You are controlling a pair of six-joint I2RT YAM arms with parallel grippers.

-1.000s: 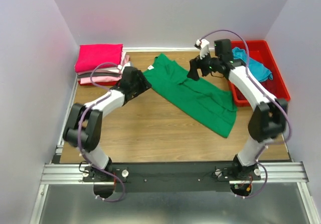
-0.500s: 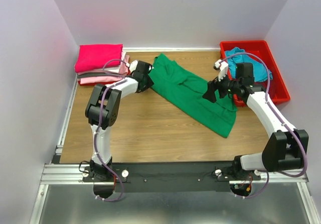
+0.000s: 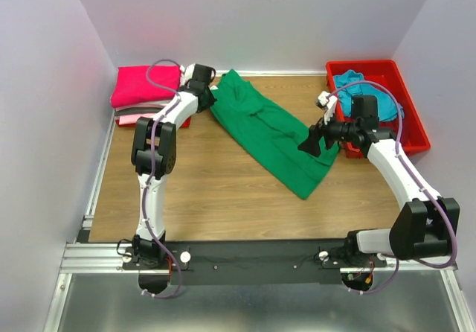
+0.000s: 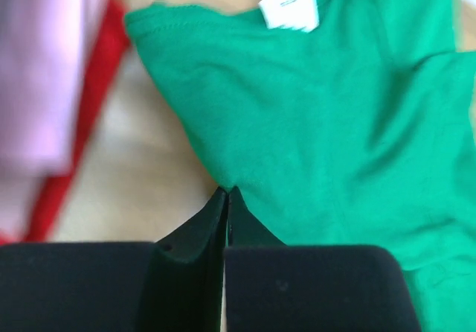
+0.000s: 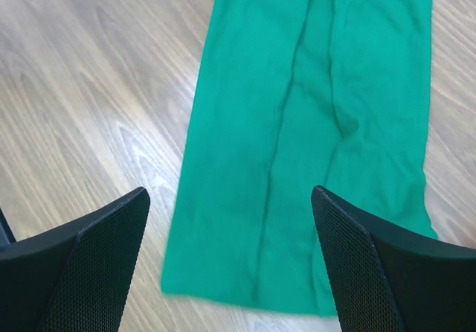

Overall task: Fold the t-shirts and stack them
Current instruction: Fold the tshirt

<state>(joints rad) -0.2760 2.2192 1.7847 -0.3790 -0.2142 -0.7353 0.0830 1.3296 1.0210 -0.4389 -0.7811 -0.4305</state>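
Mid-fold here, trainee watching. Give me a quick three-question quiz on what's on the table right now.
1. True or false: the right hand is clamped on the green shirt.
2. What lies in the red bin? A) a teal shirt B) a yellow shirt C) a towel
3. Fill in: the left hand is shut on the ___ shirt's edge.
Key: 1 false, it stands open; 2 A; 3 green.

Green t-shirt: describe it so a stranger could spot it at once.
On the wooden table, between the folded pink stack at far left and the red bin at right, one garment lies diagonally. That is the green t-shirt: the only bright green item, neither stacked nor binned.
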